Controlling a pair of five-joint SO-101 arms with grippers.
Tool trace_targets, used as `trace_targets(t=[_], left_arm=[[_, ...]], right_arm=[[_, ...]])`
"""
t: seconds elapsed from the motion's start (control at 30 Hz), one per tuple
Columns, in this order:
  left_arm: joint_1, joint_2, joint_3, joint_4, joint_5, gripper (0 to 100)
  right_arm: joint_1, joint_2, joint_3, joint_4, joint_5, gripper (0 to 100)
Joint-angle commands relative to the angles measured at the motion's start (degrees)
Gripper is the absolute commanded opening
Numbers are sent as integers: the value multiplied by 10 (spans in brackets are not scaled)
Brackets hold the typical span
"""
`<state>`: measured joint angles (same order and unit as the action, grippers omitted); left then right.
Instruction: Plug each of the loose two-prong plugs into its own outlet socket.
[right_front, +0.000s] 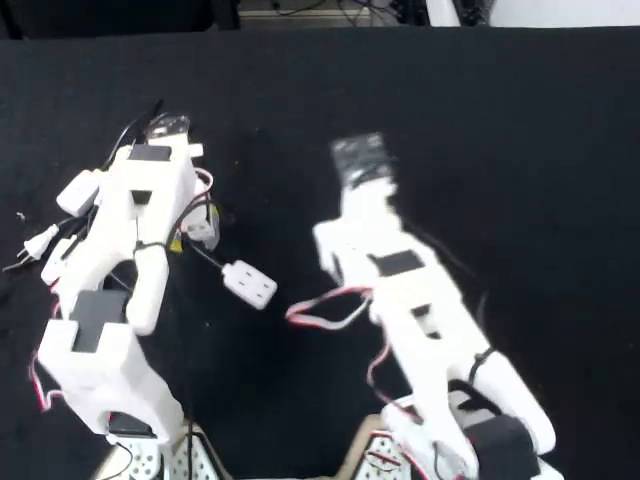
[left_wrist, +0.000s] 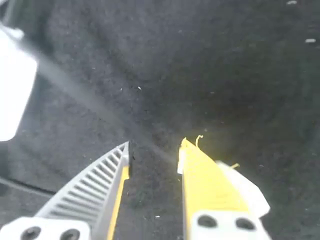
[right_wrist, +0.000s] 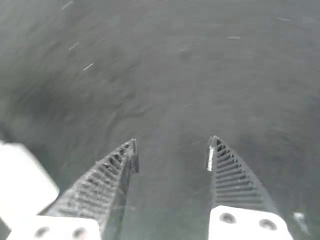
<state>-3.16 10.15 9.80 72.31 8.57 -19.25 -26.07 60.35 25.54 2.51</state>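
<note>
A white outlet socket (right_front: 250, 283) lies on the black table between the two arms, with a dark cable running from it toward the left arm. A white two-prong plug (right_front: 40, 243) rests at the far left, and a white block (right_front: 78, 190) sits just above it. My left gripper (left_wrist: 154, 150) is open over bare black cloth, nothing between its fingers; a blurred white block (left_wrist: 14, 95) lies off to its side. In the high view the left gripper (right_front: 168, 128) points toward the back. My right gripper (right_wrist: 172, 150) is open and holds nothing; from above the right gripper (right_front: 360, 160) sits mid-table.
The black cloth (right_front: 520, 150) covers the whole table. Red and white wires (right_front: 325, 310) loop from the right arm near the socket. The left gripper's white and yellow fingers show beside the left arm. A white shape (right_wrist: 20, 185) sits beside the right gripper.
</note>
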Motion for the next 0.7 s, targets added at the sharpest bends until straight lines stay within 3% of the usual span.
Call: trace_targets(t=[0.0, 0.17, 0.37, 0.67], left_arm=[[-8, -92, 13, -11, 3, 168], [-48, -130, 56, -36, -33, 260], [-166, -125, 77, -84, -35, 241], [-178, -74, 95, -135, 71, 241]], right_arm=[[-56, -45, 12, 5, 37, 216], [-118, -40, 20, 6, 39, 289], [-200, 10, 13, 6, 42, 307], [-232, 116, -61, 10, 42, 307]])
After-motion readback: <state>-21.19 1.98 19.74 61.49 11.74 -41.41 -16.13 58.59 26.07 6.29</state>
